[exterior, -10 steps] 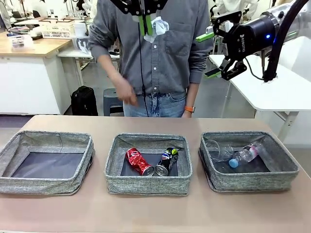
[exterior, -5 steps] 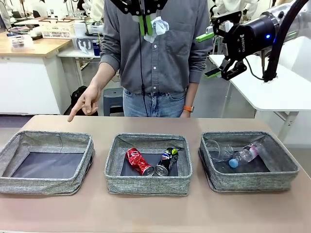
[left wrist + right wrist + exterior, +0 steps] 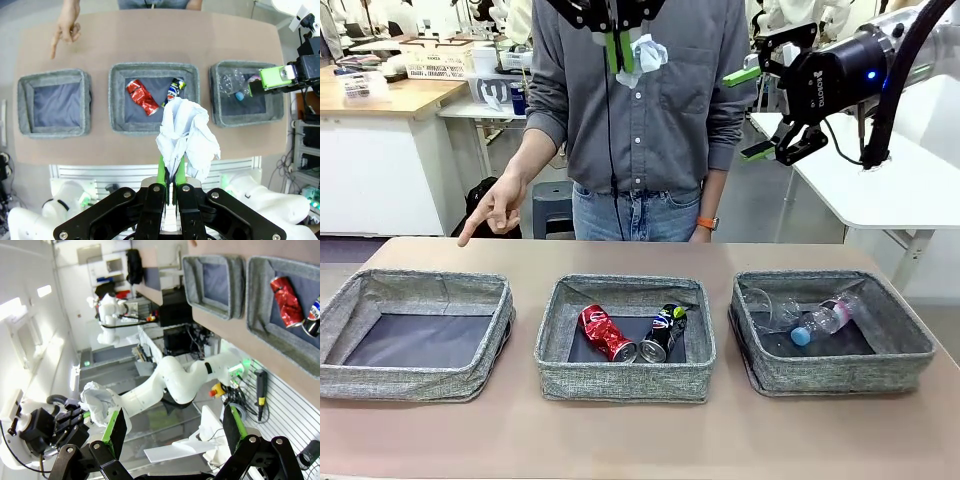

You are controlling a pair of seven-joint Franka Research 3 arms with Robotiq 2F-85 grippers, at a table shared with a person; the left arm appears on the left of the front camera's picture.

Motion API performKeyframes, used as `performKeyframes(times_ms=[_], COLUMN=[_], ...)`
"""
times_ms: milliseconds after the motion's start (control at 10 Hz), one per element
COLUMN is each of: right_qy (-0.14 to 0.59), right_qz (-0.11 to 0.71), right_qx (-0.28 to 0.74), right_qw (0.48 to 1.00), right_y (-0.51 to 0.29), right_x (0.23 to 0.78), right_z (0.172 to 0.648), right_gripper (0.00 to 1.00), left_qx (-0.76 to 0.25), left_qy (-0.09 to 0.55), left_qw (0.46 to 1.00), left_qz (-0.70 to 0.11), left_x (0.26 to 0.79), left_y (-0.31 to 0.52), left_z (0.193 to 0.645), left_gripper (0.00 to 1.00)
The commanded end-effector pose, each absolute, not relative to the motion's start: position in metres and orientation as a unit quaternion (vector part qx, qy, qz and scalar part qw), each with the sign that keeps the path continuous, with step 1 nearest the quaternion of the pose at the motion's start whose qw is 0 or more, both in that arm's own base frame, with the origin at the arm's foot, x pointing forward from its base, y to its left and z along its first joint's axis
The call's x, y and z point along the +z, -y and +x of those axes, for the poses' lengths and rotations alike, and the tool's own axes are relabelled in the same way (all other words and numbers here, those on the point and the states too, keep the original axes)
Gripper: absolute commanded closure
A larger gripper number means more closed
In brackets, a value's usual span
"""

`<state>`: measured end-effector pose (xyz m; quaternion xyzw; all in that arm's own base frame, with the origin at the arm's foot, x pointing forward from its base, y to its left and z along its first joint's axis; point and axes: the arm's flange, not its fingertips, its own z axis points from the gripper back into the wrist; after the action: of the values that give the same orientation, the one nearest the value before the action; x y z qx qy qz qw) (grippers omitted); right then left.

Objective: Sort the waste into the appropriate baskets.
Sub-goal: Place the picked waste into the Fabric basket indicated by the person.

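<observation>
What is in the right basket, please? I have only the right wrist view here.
Observer: The right basket holds a clear plastic bottle with a blue cap and a clear plastic cup.
Operator: Thank you. Is the person doing anything?
Observer: The person's hand points a finger down toward the left basket from the table's far side.
Operator: And what does the left gripper carry?
Observer: The left gripper is shut on crumpled white paper, held high over the table.
</observation>
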<state>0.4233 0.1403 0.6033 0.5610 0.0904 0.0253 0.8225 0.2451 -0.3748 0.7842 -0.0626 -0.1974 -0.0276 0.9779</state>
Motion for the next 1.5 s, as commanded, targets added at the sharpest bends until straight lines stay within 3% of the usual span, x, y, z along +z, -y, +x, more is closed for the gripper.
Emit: performKeyframes(times_ms=[0,200,300,500,900,1100,1400], right_qy=[-0.087,-0.087,-0.087,-0.087,-0.087,-0.087,-0.087], right_qz=[0.567,0.567,0.567,0.567,0.567,0.567,0.567], right_qx=[0.035,0.035,0.035,0.035,0.035,0.035,0.035], right_qw=[0.818,0.818,0.818,0.818,0.818,0.818,0.818], right_y=[-0.139,-0.139,-0.139,-0.139,-0.139,-0.139,-0.139], right_x=[0.606,0.606,0.606,0.606,0.606,0.606,0.606], right_z=[0.424,0.424,0.424,0.424,0.424,0.424,0.424], right_gripper=[0.00,0.00,0.00,0.00,0.00,0.00,0.00], left_qx=[-0.026,-0.028,-0.095,-0.069,0.093,0.190,0.247], left_qy=[0.197,0.197,0.209,0.212,0.157,0.118,0.102], left_qw=[0.978,0.978,0.973,0.974,0.983,0.974,0.963], left_qz=[-0.063,-0.063,-0.029,-0.033,-0.021,-0.025,-0.024], left_x=[0.783,0.784,0.766,0.713,0.578,0.513,0.474], left_y=[0.371,0.375,0.353,0.289,0.126,0.082,0.066], left_z=[0.242,0.245,0.248,0.270,0.307,0.334,0.358], left_gripper=[0.95,0.95,0.95,0.95,0.95,0.95,0.95])
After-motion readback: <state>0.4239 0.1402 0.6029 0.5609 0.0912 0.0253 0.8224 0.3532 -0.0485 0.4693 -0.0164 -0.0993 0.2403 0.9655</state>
